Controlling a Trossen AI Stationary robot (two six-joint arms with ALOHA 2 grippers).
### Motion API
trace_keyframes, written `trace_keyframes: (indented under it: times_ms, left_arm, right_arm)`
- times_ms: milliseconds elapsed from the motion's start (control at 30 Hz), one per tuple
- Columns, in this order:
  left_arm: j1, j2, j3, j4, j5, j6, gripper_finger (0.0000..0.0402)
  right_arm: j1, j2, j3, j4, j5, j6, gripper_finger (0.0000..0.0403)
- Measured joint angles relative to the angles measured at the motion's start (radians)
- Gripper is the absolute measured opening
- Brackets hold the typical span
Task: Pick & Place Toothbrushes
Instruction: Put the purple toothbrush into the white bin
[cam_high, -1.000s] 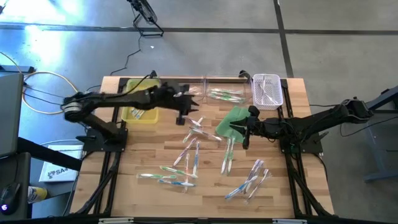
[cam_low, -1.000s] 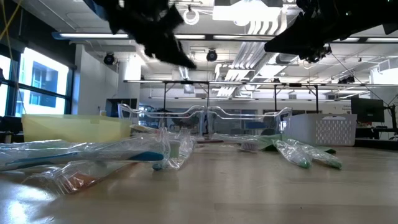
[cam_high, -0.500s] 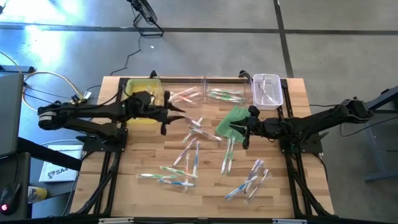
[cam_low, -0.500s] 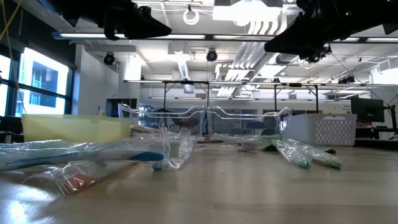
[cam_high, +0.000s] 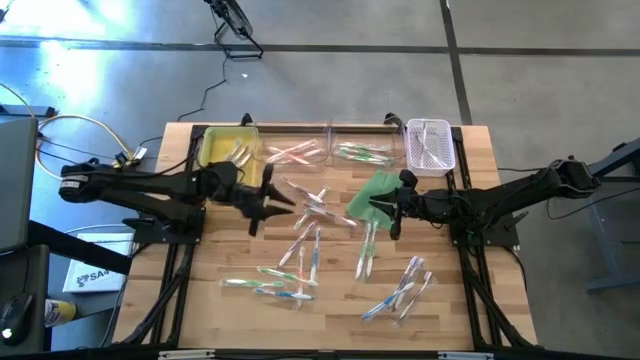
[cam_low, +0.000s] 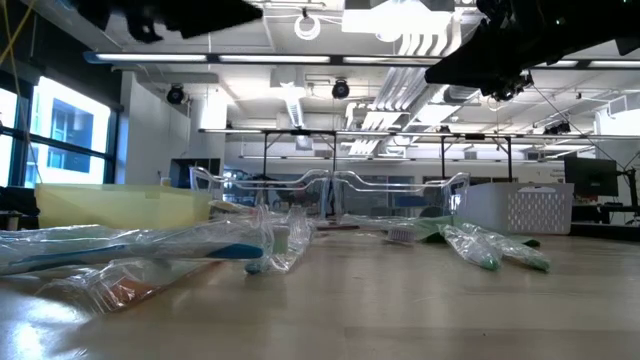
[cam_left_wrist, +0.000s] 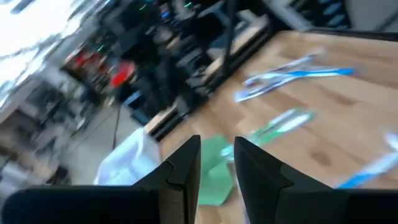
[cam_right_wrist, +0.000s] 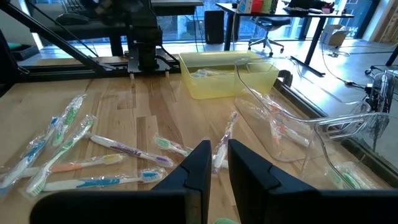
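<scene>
While the toothbrushes (cam_high: 305, 250) lie spread over the wooden tabletop (cam_high: 210, 300), the left gripper (cam_high: 262, 203) hangs above it, jaws a little apart and empty. The right gripper (cam_high: 392, 213), jaws nearly together, waits over the green cloth (cam_high: 375, 188) in a bright room with desks.

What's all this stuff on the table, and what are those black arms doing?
toothbrushes: roughly two dozen, whitish with pink, green, blue or purple parts in clear wrappers; most scattered over the wooden table, some already in the bins.
yellow bin: one, back left corner, a few brushes inside.
clear bins: two, back middle, brushes inside.
white basket: one, back right, brushes inside.
green cloth: one, flat, right of centre.
left end effector: dark, above the table's left-centre, fingers slightly apart, nothing between them.
right end effector: dark, over the green cloth, fingers slightly apart, nothing between them.
</scene>
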Motion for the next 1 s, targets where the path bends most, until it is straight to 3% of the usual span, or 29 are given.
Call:
trace_keyframes:
  times_ms: [333, 600, 833, 1000]
  left_arm:
    - [-0.096, -0.050, 0.000, -0.044, 0.002, -0.001, 0.0093]
    - [-0.094, -0.048, 0.000, -0.090, -0.001, -0.002, 0.0093]
    - [-0.094, -0.048, 0.000, -0.089, -0.002, 0.005, 0.0093]
    - [-0.094, -0.048, 0.000, -0.090, -0.002, 0.004, 0.0093]
  right_arm:
    - [0.000, 0.000, 0.000, 0.013, 0.000, 0.001, 0.0045]
    - [0.000, 0.000, 0.000, 0.072, -0.012, 0.053, 0.0045]
    - [0.018, 0.000, 0.000, 0.178, -0.128, 0.079, 0.0045]
    - [0.077, 0.022, 0.018, 0.180, -0.032, 0.070, 0.0045]
